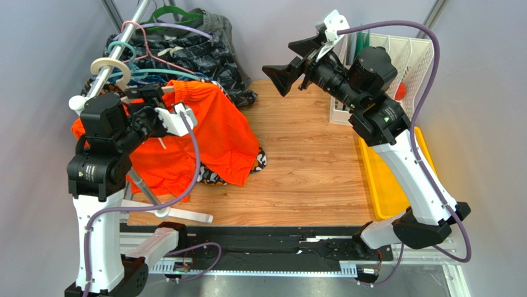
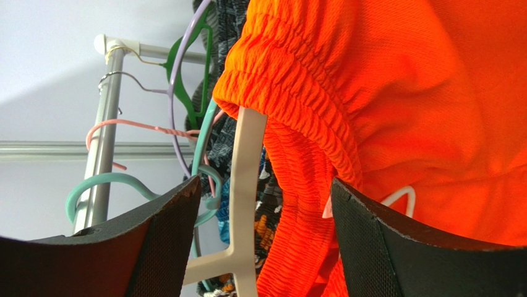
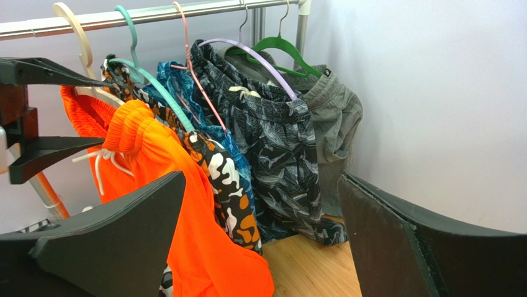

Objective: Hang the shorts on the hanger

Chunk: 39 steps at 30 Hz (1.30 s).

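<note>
Your shorts (image 1: 213, 133) hang at about 9 o'clock in the top view, at the near end of the metal rail (image 1: 127, 34). Their gathered elastic waist is draped over the cream hanger (image 1: 112, 68), whose thick hook sits over that rail. The orange fabric falls toward 5 o'clock, down to the wooden table (image 1: 309, 161). Your left gripper (image 1: 150, 97) is up at the waistband with its jaws spread wide. In the left wrist view one cream arm of the hanger and a fold of the waistband lie between the two black pads, the hanger arm nearer the left pad. You cannot tell from these views whether either pad touches them, and the gap is not closed on anything. A loop of white drawstring shows just beside the right pad there. Your right gripper (image 1: 292, 62) is raised at about 1 o'clock over the table, well apart from the clothes. It points toward 9 o'clock with its jaws wide and nothing between them. In its wrist view the other garments hang along the rail to the right of your shorts. First come the camouflage shorts (image 3: 226, 182) on a teal hanger (image 3: 132, 37), touching the orange cloth. After them are the dark patterned shorts (image 3: 281, 148) on a purple hanger (image 3: 247, 52), and then the grey shorts (image 3: 337, 120) on a green hanger (image 3: 286, 46). A pink hanger (image 3: 185, 46) hangs between the teal and the purple ones. At 3 o'clock on the table lies a yellow tray (image 1: 383, 182), with a white basket (image 1: 405, 52) beyond it at 1 o'clock.
</note>
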Each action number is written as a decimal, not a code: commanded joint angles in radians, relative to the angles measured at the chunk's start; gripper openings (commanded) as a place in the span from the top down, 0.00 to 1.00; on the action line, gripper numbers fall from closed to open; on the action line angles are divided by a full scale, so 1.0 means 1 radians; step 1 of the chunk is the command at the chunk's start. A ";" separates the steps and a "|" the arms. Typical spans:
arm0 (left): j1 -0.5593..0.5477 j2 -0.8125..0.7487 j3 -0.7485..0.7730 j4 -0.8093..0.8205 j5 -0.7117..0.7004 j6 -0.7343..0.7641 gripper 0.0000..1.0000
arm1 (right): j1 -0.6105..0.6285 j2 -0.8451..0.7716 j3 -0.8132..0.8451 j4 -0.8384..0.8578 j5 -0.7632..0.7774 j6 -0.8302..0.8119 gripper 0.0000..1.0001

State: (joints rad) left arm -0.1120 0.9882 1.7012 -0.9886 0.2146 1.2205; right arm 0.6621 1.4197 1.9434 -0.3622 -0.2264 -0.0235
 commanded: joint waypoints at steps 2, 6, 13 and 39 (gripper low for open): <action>-0.006 0.007 0.151 -0.139 0.152 -0.032 0.18 | -0.005 -0.021 -0.018 0.006 0.015 0.004 0.00; -0.050 0.069 0.247 -0.199 0.200 -0.084 0.17 | -0.006 -0.057 -0.083 0.005 0.048 -0.006 0.00; -0.299 0.271 0.337 -0.157 0.083 -0.223 0.18 | -0.077 -0.145 -0.210 -0.003 0.096 0.071 0.00; -0.575 0.767 -0.059 -0.208 -0.222 -0.273 0.32 | -0.478 -0.323 -0.468 -0.132 0.022 0.172 0.00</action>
State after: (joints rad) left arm -0.7052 1.8015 1.7180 -1.0401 -0.0307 0.9695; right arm 0.2108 1.1248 1.4853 -0.4831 -0.1711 0.1383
